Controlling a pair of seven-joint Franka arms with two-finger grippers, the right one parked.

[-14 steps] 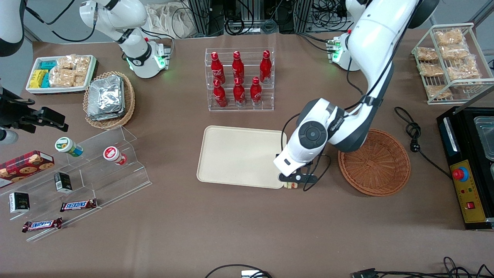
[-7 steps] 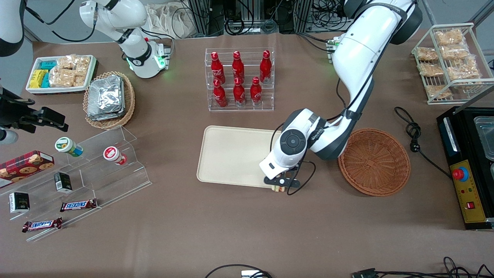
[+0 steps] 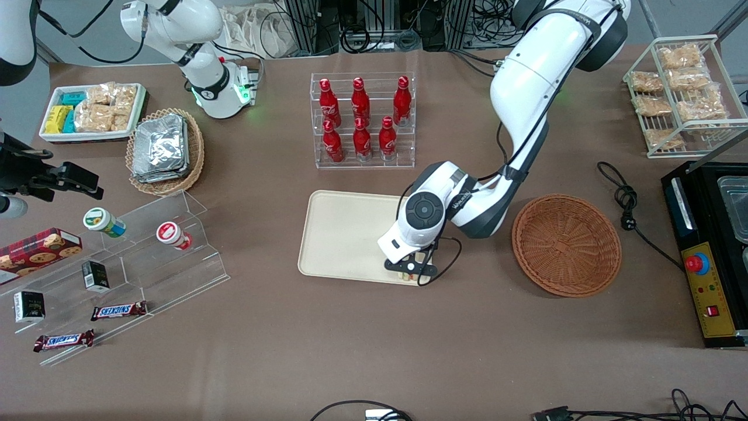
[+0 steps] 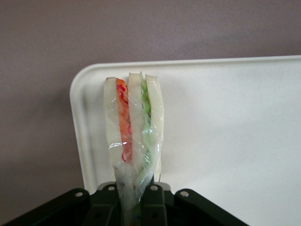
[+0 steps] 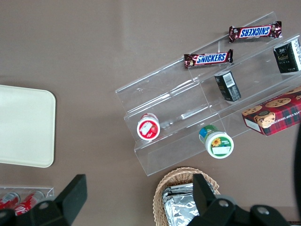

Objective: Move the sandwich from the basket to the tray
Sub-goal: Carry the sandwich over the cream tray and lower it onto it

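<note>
Left wrist view shows the sandwich (image 4: 134, 136) pinched between the gripper (image 4: 134, 200) fingers, its white bread layers and red, orange and green filling standing up out of the jaws, wrapped in clear film. Under it lies a rounded corner of the cream tray (image 4: 235, 117), with brown table (image 4: 47, 47) showing past the rim. Whether the wedge already touches the tray surface cannot be told from here.

In the front view the gripper (image 3: 409, 272) hangs over the tray (image 3: 345, 234) at the corner nearest the camera on the working arm's side, with a sliver of the sandwich (image 3: 407, 276) showing just under the black fingers. The reddish wicker basket (image 3: 566, 245) sits well apart toward the working arm's end of the table and holds nothing.

So the pick and most of the carry look done: the sandwich is out of the basket and over the tray. What is left, as I judge it, is setting it down, opening the fingers and pulling away. It sits close to the rim, so a release here would land it near the tray's edge.

Compared with a second ago, the gripper has travelled from just outside the tray's corner, over bare table, to a spot above the tray itself; the arm's elbow has swung away from the basket, uncovering its rim. Nothing else on the table has shifted.
</note>
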